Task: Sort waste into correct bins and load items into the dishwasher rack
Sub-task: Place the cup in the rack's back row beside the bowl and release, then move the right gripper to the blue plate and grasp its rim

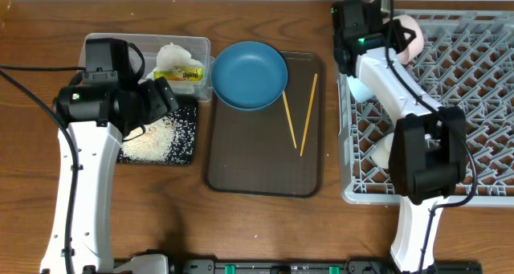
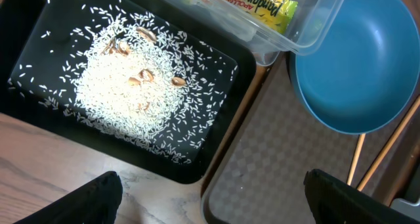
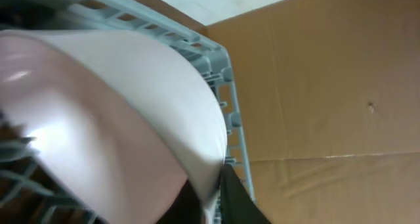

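My right gripper (image 1: 393, 34) is shut on the rim of the white bowl (image 1: 408, 34) at the far left corner of the grey dishwasher rack (image 1: 482, 89). The right wrist view shows the bowl (image 3: 111, 112) pinched between the fingers (image 3: 220, 184) beside the rack wall (image 3: 216, 60). My left gripper (image 1: 165, 97) is open and empty (image 2: 216, 194) above the black tray (image 1: 189, 152) holding the rice (image 1: 157, 137). The clear tub (image 1: 96, 42) holds the napkin (image 1: 173, 55) and wrapper (image 1: 183, 73). The blue plate (image 1: 249, 75) and two chopsticks (image 1: 307, 113) lie on the brown tray (image 1: 257, 161).
A light-blue bowl (image 1: 359, 89) and a small white cup (image 1: 385, 149) sit in the rack's left side, partly hidden by my right arm. The left wrist view shows the rice (image 2: 125, 92), the black tray's rim (image 2: 216, 119), the tub (image 2: 315, 27), the wrapper (image 2: 262, 4) and the plate (image 2: 361, 60).
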{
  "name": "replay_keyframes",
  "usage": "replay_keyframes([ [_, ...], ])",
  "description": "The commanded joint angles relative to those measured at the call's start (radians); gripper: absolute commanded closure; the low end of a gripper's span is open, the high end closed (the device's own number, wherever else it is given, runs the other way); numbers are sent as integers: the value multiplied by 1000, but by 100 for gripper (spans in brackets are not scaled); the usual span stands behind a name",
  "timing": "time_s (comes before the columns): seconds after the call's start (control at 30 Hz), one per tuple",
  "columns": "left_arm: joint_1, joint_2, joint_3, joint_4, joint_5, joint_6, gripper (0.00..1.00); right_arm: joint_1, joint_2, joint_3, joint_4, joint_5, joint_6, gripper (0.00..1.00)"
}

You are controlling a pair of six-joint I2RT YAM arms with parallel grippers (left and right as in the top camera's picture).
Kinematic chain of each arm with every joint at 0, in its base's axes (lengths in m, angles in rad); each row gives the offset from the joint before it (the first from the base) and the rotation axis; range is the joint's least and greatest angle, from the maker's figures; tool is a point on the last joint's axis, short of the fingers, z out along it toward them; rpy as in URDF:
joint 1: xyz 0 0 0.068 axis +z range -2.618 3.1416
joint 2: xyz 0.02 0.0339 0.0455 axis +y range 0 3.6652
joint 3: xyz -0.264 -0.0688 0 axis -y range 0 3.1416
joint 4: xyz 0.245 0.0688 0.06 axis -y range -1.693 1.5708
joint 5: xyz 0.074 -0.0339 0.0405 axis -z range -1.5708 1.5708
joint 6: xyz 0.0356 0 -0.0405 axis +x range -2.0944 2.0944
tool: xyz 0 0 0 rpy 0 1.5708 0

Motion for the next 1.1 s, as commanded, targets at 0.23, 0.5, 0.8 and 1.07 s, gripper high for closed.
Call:
replay_keyframes([
  [0.23,4,10,18,-4,-5,10,9,41,27,1,5,-21,1,54],
  [0.5,4,10,18,-4,-5,10,8,36,-31,9,16,-91,35,41],
  [0.8,4,10,18,-4,-5,10,8,35,-191,11,-2,-273,111,30],
  [1.07,4,10,18,-4,-5,10,9,72,-293,11,-148,-740,334,39],
])
